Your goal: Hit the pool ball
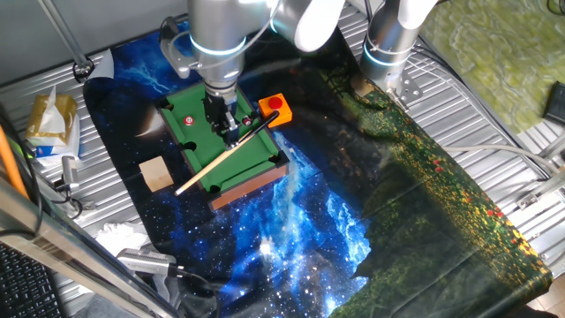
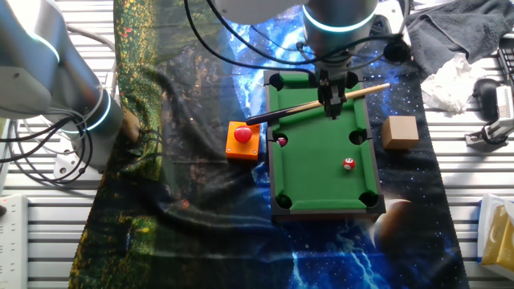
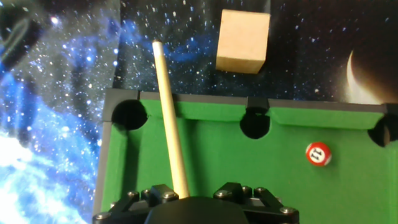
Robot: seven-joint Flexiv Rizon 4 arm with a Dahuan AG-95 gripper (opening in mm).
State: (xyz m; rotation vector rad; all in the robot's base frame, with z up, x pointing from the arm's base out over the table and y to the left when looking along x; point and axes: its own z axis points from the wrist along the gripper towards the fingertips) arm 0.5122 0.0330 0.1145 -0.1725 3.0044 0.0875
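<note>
Above cue stick, claw; stick diagonal across pool table.

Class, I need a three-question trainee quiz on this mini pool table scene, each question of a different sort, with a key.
1. True or false: the gripper holds the cue stick.
2. Multiple choice: the wooden block lies
A. on the green felt
B. on the cloth beside the pool table
C. on top of the red button
3. Fill in: in the other fixed view, the pool ball rests on the felt, while a darker ball sits by a ____ pocket.

Key: 1 false; 2 B; 3 side.
</note>
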